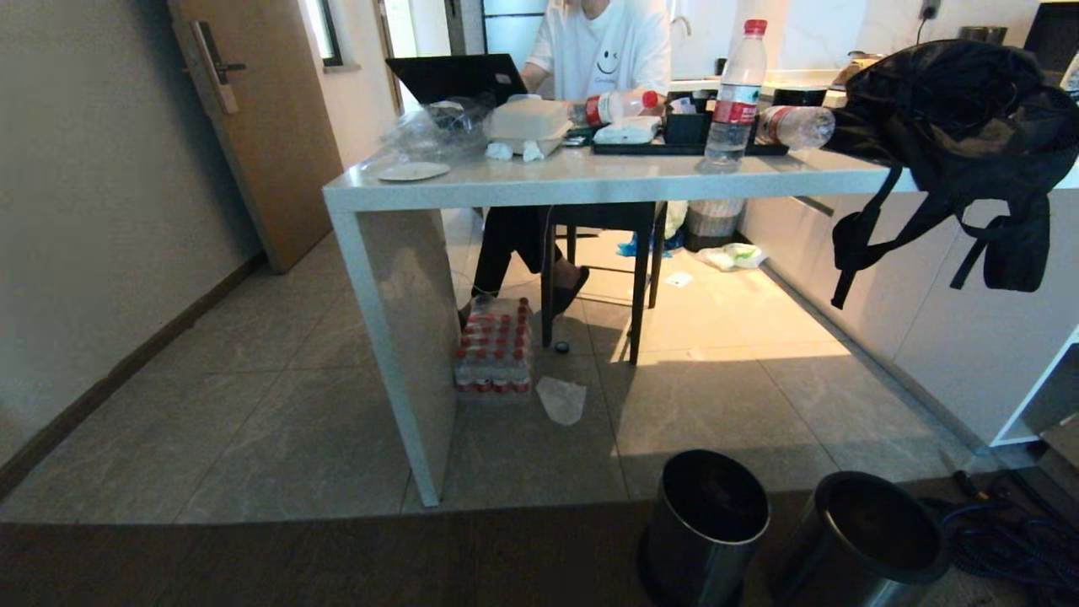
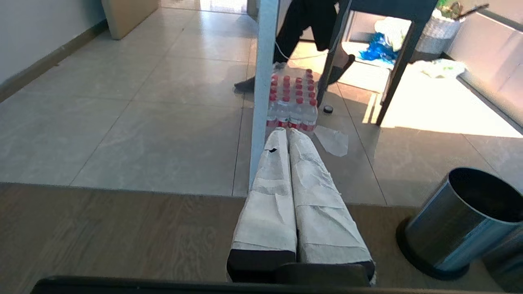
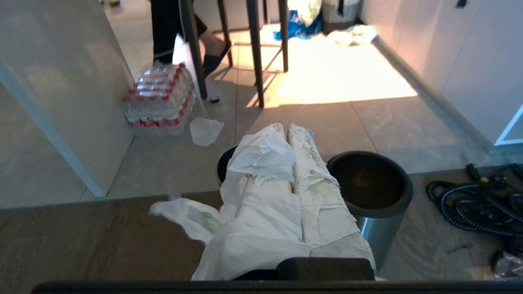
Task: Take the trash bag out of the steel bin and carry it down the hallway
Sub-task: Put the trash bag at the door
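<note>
Open tiled floor (image 1: 253,405) left of the table leg (image 1: 405,354); two steel bins (image 1: 708,523) side by side in front; cable coil (image 1: 1003,539) right; bottle pack (image 1: 495,346) under table.

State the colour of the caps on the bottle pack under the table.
Red caps on the bottle pack, clearest in the right wrist view.

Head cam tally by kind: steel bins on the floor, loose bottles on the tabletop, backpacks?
Steel bins: 2
Bottles on tabletop: 3 (1 upright, 2 lying)
Backpack: 1
Total: 6
</note>
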Motion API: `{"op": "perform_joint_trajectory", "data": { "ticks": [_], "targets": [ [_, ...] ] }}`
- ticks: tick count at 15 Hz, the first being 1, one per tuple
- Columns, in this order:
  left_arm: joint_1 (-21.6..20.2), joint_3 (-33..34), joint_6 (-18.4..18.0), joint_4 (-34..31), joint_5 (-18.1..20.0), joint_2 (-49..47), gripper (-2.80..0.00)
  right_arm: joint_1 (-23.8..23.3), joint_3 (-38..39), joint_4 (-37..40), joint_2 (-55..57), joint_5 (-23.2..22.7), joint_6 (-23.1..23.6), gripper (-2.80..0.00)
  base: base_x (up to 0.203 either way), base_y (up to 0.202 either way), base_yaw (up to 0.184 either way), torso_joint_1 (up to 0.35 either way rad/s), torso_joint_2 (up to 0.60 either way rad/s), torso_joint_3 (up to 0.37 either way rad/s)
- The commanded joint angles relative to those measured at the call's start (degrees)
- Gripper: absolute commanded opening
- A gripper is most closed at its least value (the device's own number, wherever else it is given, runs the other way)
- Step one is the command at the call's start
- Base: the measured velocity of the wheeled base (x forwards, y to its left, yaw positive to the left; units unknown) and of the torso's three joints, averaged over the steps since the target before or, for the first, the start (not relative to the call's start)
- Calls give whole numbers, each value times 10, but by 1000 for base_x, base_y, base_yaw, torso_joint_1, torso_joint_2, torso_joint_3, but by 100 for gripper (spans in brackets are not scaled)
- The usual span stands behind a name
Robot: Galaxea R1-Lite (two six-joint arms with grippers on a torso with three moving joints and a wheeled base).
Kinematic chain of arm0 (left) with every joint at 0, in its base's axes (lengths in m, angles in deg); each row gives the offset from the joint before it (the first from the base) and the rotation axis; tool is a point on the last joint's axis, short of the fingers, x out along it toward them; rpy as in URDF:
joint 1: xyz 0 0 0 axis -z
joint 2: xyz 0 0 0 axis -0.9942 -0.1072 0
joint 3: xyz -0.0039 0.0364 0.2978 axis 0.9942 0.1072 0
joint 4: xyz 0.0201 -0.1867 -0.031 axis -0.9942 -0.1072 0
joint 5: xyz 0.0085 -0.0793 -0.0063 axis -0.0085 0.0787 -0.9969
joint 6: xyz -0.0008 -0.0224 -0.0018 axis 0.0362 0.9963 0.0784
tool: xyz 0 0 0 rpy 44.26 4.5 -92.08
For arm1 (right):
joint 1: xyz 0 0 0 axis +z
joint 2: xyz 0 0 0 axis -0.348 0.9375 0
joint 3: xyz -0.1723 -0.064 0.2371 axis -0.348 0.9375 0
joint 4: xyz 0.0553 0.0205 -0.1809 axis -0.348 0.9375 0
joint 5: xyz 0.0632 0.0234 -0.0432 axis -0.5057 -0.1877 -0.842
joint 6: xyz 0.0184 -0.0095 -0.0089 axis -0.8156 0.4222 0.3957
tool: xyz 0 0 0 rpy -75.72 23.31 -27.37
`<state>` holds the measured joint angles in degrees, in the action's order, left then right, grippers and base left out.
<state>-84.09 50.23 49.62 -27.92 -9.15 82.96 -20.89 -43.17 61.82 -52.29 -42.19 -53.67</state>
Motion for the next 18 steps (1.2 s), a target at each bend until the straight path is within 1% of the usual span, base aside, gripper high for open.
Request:
{"op": "perform_joint_trajectory", "data": {
  "ticks": [1, 3, 18],
  "targets": [
    [0, 1, 1, 1, 0, 0, -280, 0, 0, 0, -1, 0, 0, -280, 3, 56, 1, 4, 5, 6],
    [0, 0, 3, 1, 0, 0, -280, 0, 1, 0, -1, 0, 0, -280, 1, 143, 6, 0, 3, 3],
    [0, 1, 7, 1, -2, 0, -280, 0, 0, 0, -1, 0, 0, -280, 0, 194, 1, 2, 1, 3]
  ]
}}
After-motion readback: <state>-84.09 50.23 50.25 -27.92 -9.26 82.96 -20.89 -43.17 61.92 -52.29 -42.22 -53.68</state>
